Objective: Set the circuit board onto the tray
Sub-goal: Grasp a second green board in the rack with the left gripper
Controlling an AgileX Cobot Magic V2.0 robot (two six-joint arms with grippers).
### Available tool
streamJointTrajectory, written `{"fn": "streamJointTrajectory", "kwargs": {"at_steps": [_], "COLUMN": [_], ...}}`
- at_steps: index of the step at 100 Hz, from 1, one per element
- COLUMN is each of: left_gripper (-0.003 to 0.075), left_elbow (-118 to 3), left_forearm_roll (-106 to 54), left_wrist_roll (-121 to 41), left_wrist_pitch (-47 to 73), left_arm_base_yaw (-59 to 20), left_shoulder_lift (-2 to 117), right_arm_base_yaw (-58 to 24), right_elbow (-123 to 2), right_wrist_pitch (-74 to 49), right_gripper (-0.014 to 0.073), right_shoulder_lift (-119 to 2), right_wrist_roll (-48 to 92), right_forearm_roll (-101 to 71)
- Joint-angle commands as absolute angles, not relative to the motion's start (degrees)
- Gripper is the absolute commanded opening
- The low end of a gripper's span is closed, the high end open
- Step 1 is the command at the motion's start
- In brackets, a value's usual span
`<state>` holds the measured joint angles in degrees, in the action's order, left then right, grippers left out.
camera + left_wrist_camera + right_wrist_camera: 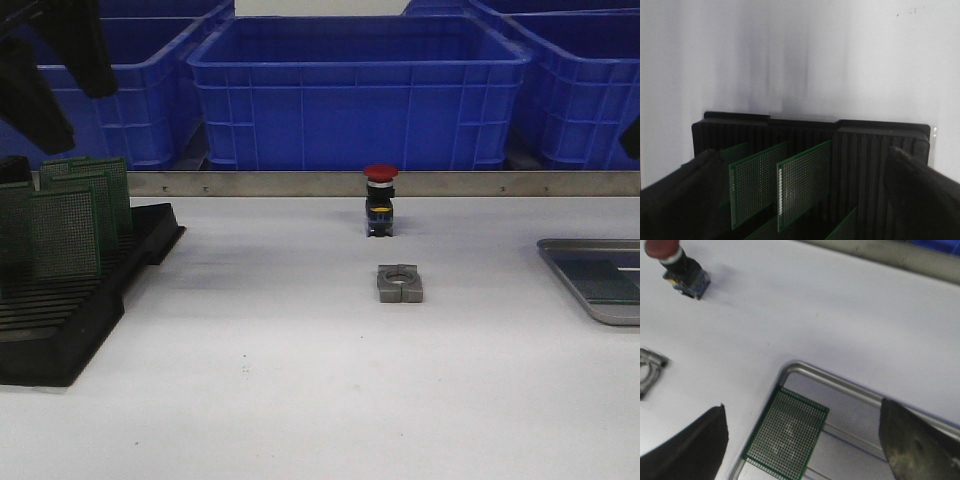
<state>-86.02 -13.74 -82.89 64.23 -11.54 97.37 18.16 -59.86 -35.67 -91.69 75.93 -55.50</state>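
My left gripper hangs with its two dark fingers spread wide, holding nothing, above the black slotted rack, which sits on the white table at the far left of the front view. Several green perforated circuit boards stand upright in the rack's slots, side by side, and they lie between my left fingers without touching them. My right gripper is also spread apart and empty, its fingers hovering over the near corner of the silver-grey metal tray. One circuit board lies flat inside that tray, tucked close to the rounded corner of its rim. In the front view the tray rests at the table's right edge, well apart from the rack. Between rack and tray, near the table's middle, stands a red-capped push button, and just in front of it lies a small grey metal block with a round hole. Big blue plastic bins line the back behind a metal rail.
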Motion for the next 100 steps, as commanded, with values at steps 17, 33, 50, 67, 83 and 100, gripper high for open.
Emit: {"fn": "streamJointTrajectory", "kwargs": {"at_steps": [17, 33, 50, 67, 83, 100], "left_gripper": [0.0607, 0.0593, 0.0536, 0.0453, 0.0296, 0.0046], "left_elbow": [-87.7, -87.7, -87.7, -87.7, -87.7, -87.7], "left_forearm_roll": [-9.24, -4.18, -3.96, -4.08, -4.08, -4.08], "left_wrist_roll": [-80.35, -75.65, -74.6, -73.62, -73.62, -73.62], "left_wrist_pitch": [63.04, 59.38, 58.8, 59.51, 63.59, 66.94], "left_arm_base_yaw": [-11.35, -11.35, -11.35, -11.35, -11.35, -11.35], "left_shoulder_lift": [100.35, 102.41, 104.42, 105.87, 106.42, 106.42], "right_arm_base_yaw": [18.26, 18.26, 18.26, 18.26, 18.26, 18.26], "right_elbow": [-62.79, -62.79, -62.79, -62.79, -62.79, -62.79], "right_wrist_pitch": [-39.36, -39.77, -40.35, -41.19, -41.25, -41.25], "right_gripper": [0.0629, 0.0629, 0.0629, 0.0629, 0.0629, 0.0629], "right_shoulder_lift": [-80.11, -76.29, -74.49, -74.43, -74.43, -74.43], "right_wrist_roll": [76.11, 76.11, 76.11, 76.11, 76.11, 76.11], "right_forearm_roll": [-56.88, -56.88, -56.94, -57.31, -57.31, -57.39]}}
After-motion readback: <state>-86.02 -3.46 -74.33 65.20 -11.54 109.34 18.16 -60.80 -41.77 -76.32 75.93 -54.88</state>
